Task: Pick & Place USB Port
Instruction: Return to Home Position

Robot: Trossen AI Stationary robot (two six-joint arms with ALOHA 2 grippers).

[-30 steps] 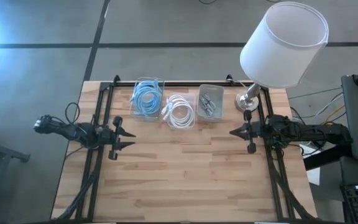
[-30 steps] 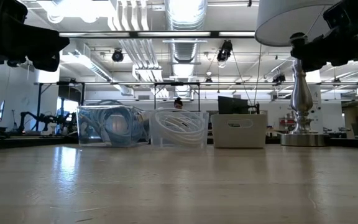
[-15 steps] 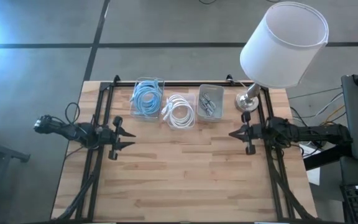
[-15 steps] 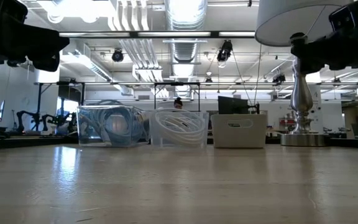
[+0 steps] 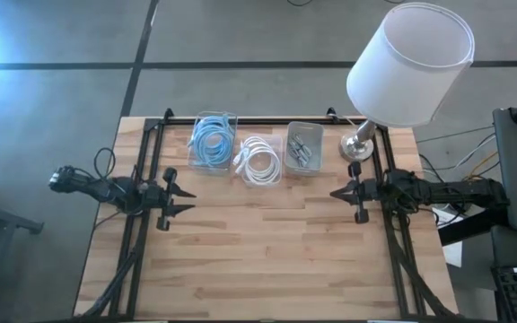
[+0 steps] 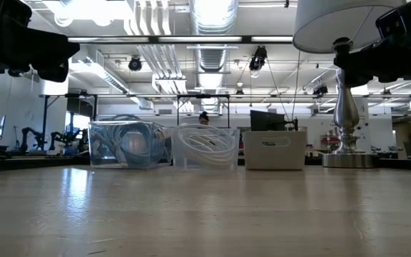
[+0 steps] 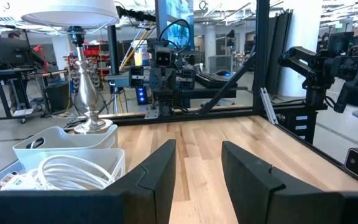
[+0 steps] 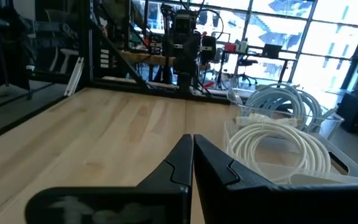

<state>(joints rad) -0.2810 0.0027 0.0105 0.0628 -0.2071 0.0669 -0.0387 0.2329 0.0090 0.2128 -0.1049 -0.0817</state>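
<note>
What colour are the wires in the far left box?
Light blue. The cables show best in the high view.

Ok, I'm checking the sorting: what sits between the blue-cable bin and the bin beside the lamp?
The clear bin of coiled white cable sits there, side by side with both; the high view shows it.

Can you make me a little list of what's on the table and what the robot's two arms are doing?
Left bin: blue cable
Middle bin: white cable
Right bin: small grey things, can't tell what
Lamp: beside right bin
Left end effector: open, empty, above the table's left side
Right end effector: shut, empty, above the table's right side
</note>
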